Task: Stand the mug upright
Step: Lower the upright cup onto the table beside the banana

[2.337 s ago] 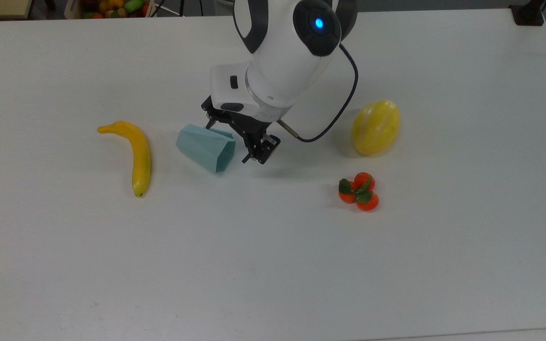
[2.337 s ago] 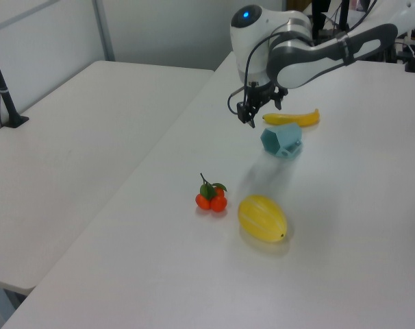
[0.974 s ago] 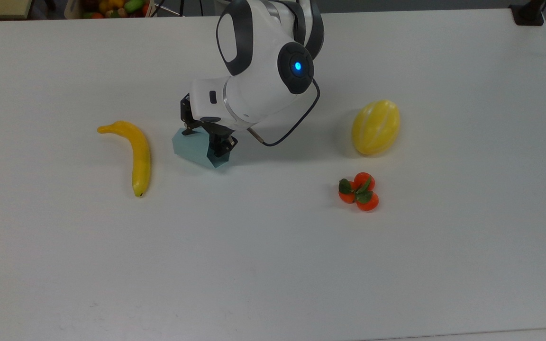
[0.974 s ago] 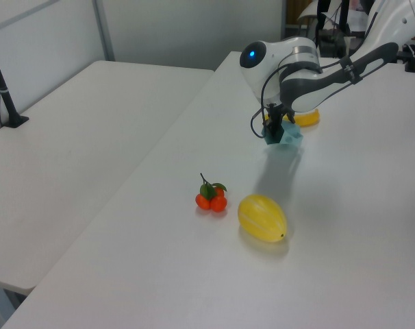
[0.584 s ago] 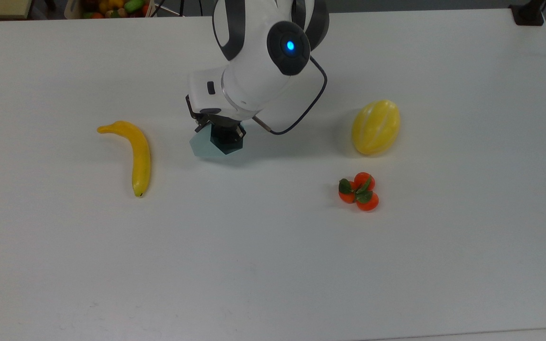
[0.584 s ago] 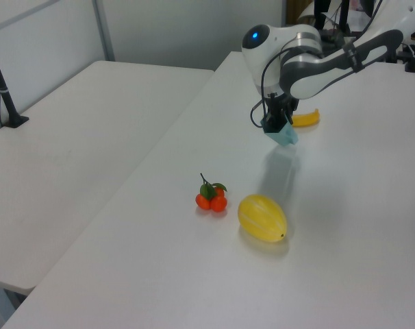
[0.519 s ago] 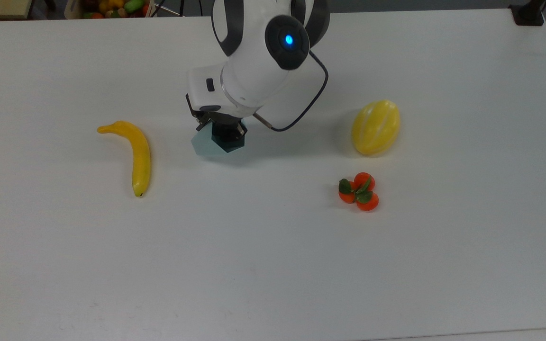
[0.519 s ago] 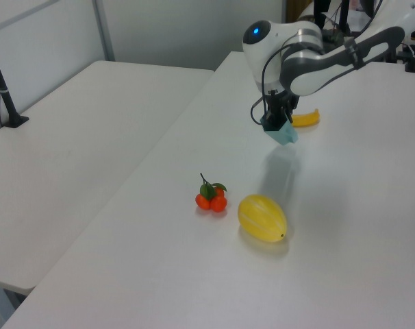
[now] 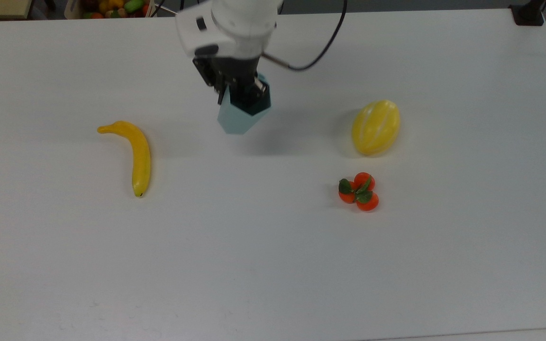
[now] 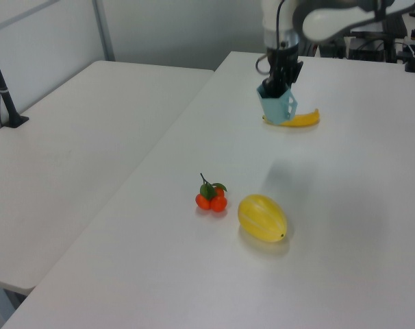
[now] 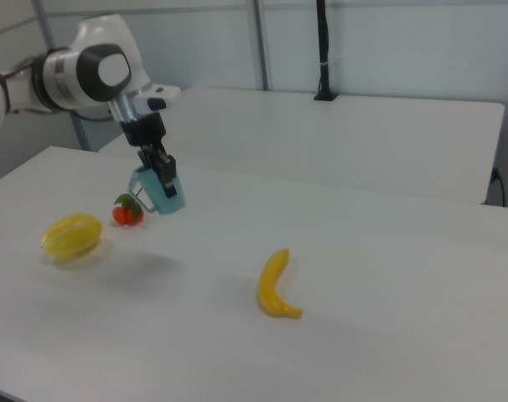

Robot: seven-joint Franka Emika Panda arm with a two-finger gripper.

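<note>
The gripper [image 9: 241,92] was clamped on the rim of the mug [image 9: 240,116], one finger reaching down into the opening and the other outside the wall, as far as the top view showed. The mug hung in the air beneath it, mouth up and base down, nearly vertical in the left view [image 10: 278,106] and tilted a little in the right view [image 11: 158,193], with its shadow lying apart from it on the table [image 9: 273,265]. Judged from this, the turning part of the job was largely done: the mug had its opening upward, but it was held clear of the surface and not yet standing on its own. What remained was to lower it until the tapered base sat flat, level out the tilt, and let go without tipping it. The narrow base would probably make that release a delicate one. In the top view the banana [image 9: 133,151] lay well to the left of the mug, the yellow melon [image 9: 376,127] well to its right, and the cluster of small oranges [image 9: 359,191] nearer the camera beyond the melon. None of them sat under the mug, so the patch of table below it looked free for setting down.
</note>
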